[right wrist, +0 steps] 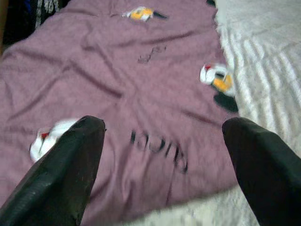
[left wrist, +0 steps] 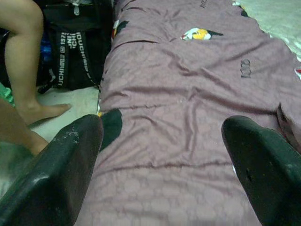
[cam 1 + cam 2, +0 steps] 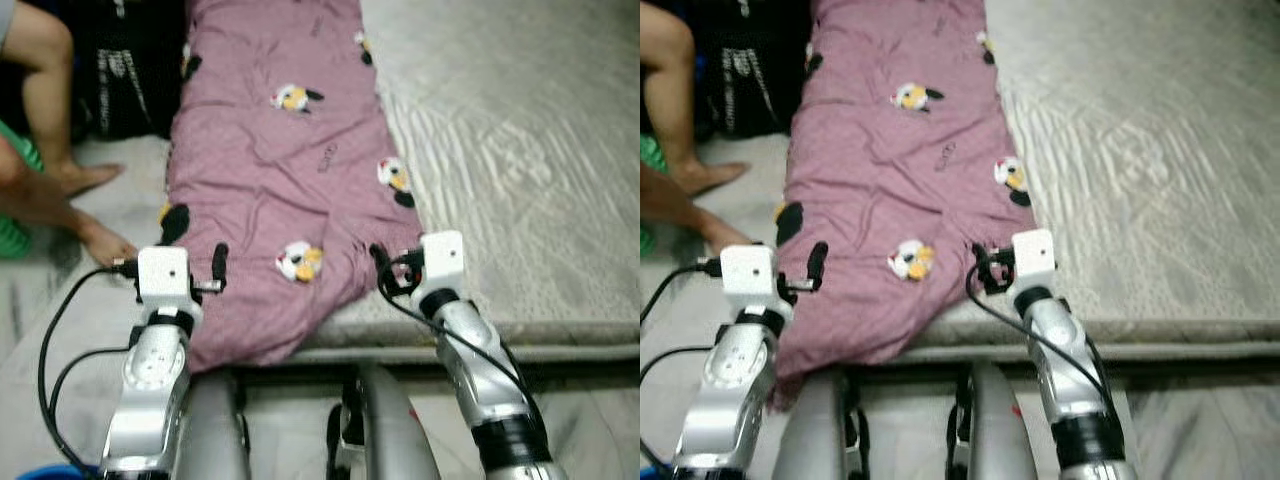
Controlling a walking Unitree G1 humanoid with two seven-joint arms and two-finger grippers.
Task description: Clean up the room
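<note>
- Left gripper (image 3: 208,272) hovers over the near left edge of the quilt (image 3: 280,170), its 2 fingers spread wide with nothing between them; the left wrist view shows pink fabric in the gap.
- Right gripper (image 3: 390,272) hangs at the quilt's near right corner, fingers likewise apart and empty.
- Judging by this, both arms are set at opposite sides of the near hem so they can pinch it together, likely to fold or straighten it.
- Quilt is pink with cartoon prints, lying in a long strip down the left part of the bed (image 3: 520,150); its near end droops over the mattress edge.
- Mattress surface to the right is grey and wrinkled.
- A person's legs (image 3: 45,110) stand on the floor left of the bed, close to the left gripper, so that side calls for care.
- A black bag (image 3: 125,65) sits against the quilt's far left side; what it holds cannot be told.
</note>
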